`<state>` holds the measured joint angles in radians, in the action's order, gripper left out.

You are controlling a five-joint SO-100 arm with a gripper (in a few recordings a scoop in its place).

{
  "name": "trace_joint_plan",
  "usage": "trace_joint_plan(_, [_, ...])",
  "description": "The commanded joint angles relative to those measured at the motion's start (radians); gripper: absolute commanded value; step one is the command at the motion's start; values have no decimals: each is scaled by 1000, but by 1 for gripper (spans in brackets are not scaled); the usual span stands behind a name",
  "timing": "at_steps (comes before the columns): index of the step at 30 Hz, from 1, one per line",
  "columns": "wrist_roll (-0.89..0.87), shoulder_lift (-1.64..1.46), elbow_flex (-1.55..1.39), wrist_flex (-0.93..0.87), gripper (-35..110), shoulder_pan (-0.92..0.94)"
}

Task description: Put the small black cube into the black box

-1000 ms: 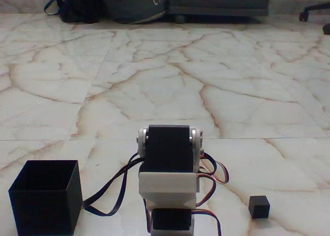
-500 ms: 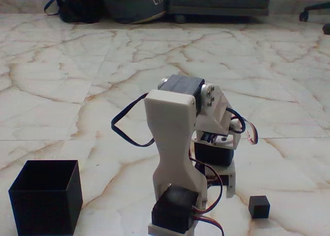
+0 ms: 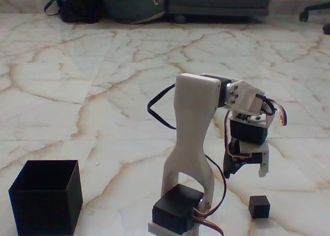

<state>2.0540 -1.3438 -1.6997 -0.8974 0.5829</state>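
In the fixed view, the white printed arm with black servo blocks (image 3: pixel 193 143) rises from the lower middle of the frame and bends over to the right, so its tool (image 3: pixel 247 166) hangs fingers-down right of centre. The tool has hold of nothing; how far its fingers are parted I cannot tell from this angle. The small matte black solid cube (image 3: pixel 259 206) sits on the veined marble floor (image 3: pixel 103 102) at the lower right, below the tool and a little right of it, apart from it. The open-topped matte black square box (image 3: pixel 45 196) stands at the lower left, well apart from the cube. The likely trouble is misalignment: coming straight down, a finger may clip the cube's edge and push it away, or grip a corner so it slips out on the long swing to the box.
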Motion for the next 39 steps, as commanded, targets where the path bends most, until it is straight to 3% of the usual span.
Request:
trace_joint_plan(1, [-18, 107, 164, -137, 9, 11])
trace_joint_plan(9, [-9, 357, 411, -259, 8, 83])
trace_joint_plan(21, [12, 575, 474, -77, 8, 123])
trace_joint_plan(24, [-5, 609, 462, -32, 2, 94])
trace_joint_plan(28, [-17, 565, 451, -69, 1, 51])
trace_joint_plan(33, [-43, 351, 442, -261, 1, -44])
trace_joint_plan(39, [-187, 143, 233, -252, 1, -193])
